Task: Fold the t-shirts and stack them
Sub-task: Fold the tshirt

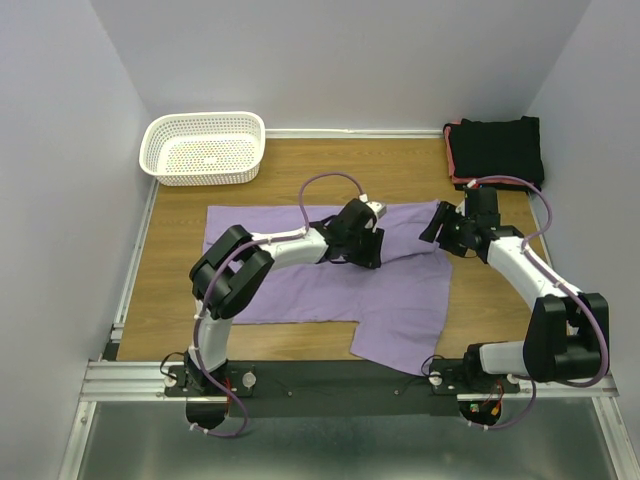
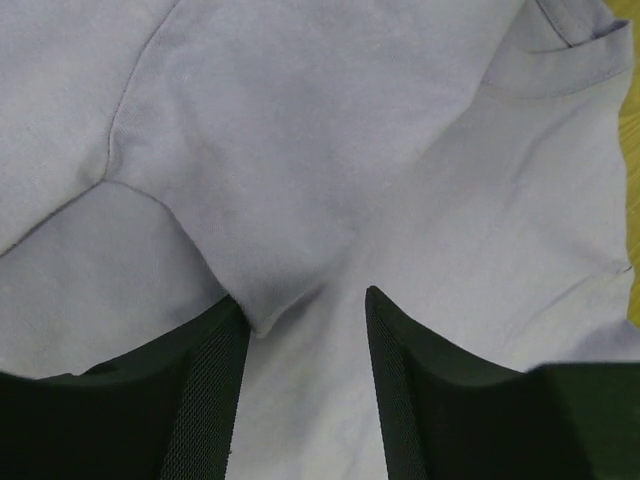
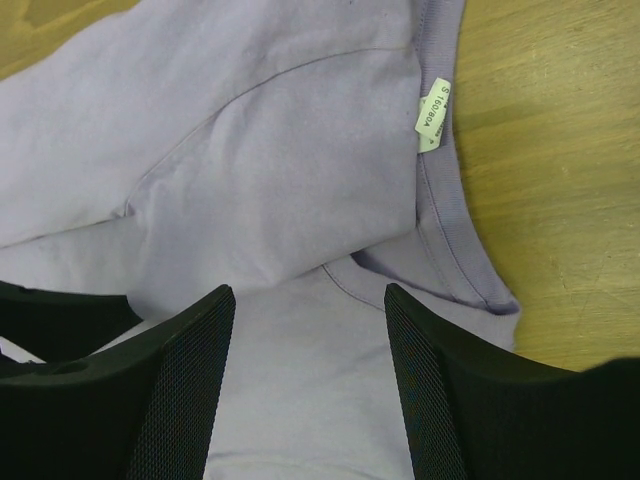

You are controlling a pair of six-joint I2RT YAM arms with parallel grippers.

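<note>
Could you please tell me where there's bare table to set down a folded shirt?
Bare table lies along the far edge between the white basket and the black stack, and left of the lavender shirt. The middle is crowded.

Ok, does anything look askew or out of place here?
Nothing spilled or damaged. The lavender t-shirt lies lopsided: its near-right part juts toward the near edge of the table, past the rest. The folded black shirts sit tidy in the far right corner.

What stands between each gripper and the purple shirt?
Nothing visible does. The left gripper and the right gripper are both right over the shirt, jaws apart, with only its cloth beneath them.
</note>
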